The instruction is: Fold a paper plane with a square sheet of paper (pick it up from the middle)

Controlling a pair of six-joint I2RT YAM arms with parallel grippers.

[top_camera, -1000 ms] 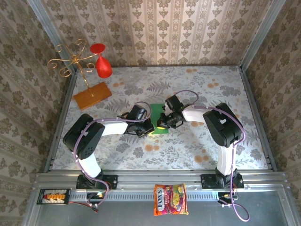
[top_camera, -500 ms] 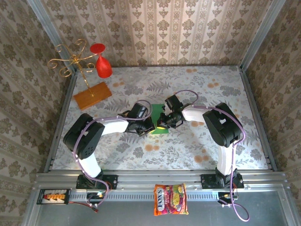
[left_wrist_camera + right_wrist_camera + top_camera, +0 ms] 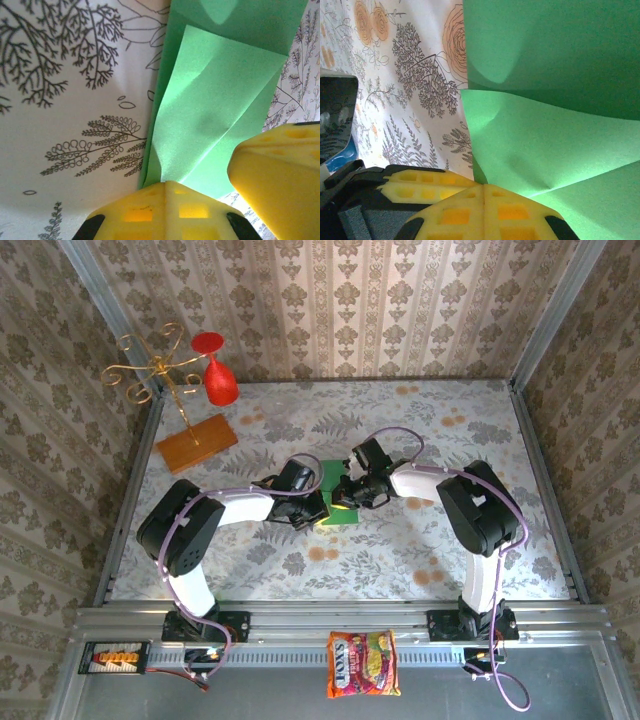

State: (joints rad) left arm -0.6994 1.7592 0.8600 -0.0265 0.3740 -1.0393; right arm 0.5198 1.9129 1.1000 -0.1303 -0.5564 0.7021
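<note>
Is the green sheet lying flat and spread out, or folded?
Partly folded. The square sheet of paper has a lighter flap doubled over its darker layer, with creases running across it.

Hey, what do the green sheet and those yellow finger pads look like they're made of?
Green sheet: thin matte paper, it seems; it holds sharp creases and soft buckles without any shine. Finger pads: probably moulded rubber or soft plastic, matte yellow, with a grid of square recesses; which of the two cannot be told by looks.

Green paper (image 3: 215, 100) on grey-leafed, orange-flowered white table (image 3: 400, 550).
</note>
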